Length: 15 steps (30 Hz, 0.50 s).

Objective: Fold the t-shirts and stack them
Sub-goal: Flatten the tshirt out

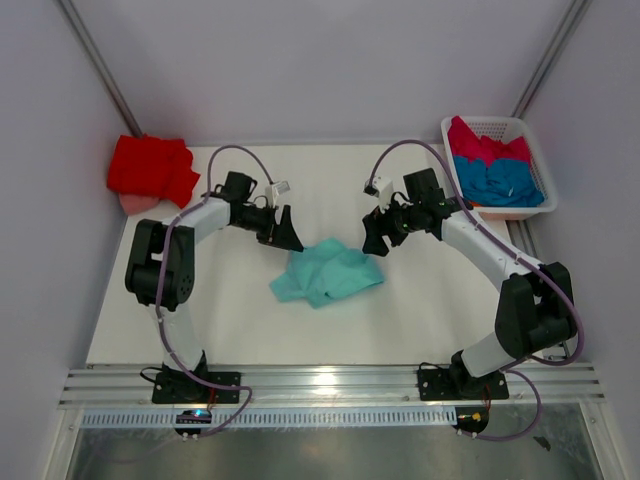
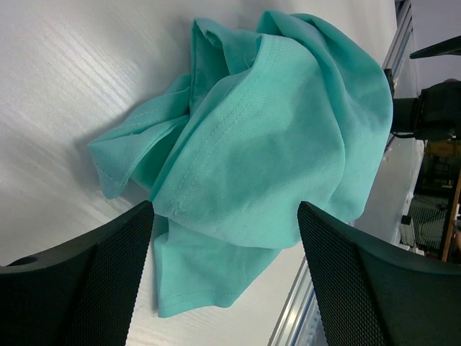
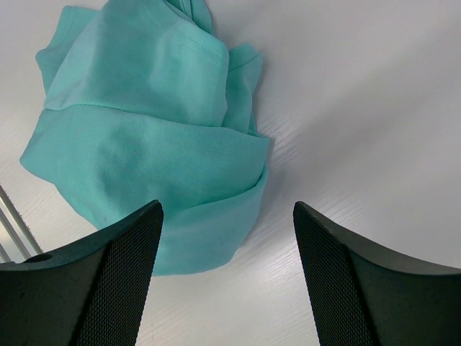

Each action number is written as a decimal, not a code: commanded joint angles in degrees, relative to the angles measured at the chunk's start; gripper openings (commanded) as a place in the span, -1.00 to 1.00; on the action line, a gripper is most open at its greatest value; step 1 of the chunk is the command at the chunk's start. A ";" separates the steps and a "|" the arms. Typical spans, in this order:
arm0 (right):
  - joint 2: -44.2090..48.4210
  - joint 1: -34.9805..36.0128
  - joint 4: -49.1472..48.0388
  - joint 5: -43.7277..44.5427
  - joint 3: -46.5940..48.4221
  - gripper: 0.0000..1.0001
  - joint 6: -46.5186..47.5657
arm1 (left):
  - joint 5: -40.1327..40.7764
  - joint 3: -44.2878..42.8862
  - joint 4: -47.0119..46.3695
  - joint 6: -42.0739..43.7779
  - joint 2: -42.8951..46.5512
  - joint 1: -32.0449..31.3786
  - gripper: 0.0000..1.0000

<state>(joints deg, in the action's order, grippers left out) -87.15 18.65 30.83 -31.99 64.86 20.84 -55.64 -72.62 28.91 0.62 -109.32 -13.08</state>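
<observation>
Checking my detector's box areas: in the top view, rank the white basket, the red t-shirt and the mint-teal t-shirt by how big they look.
1. white basket, largest.
2 and 3. mint-teal t-shirt and red t-shirt: both are crumpled heaps covering much the same area, too close to rank.

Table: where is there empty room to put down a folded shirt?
Bare table lies between the mint-teal t-shirt and the near rail, and along the far edge between the red t-shirt and the white basket. The middle is crowded: left gripper and right gripper flank that shirt.
</observation>
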 commanded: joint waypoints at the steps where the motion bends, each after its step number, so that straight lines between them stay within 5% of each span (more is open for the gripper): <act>1: 0.14 0.07 -1.56 0.00 0.27 0.54 -0.10 | -1.58 1.25 -0.52 0.69 1.74 0.34 0.65; 15: 0.49 0.07 -1.56 -0.18 0.35 0.54 -0.19 | -1.67 3.19 -2.71 -0.10 0.77 0.34 0.64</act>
<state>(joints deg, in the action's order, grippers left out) -87.15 18.65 30.83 -31.99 64.86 20.84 -55.64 -69.49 28.38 0.47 -109.34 -13.08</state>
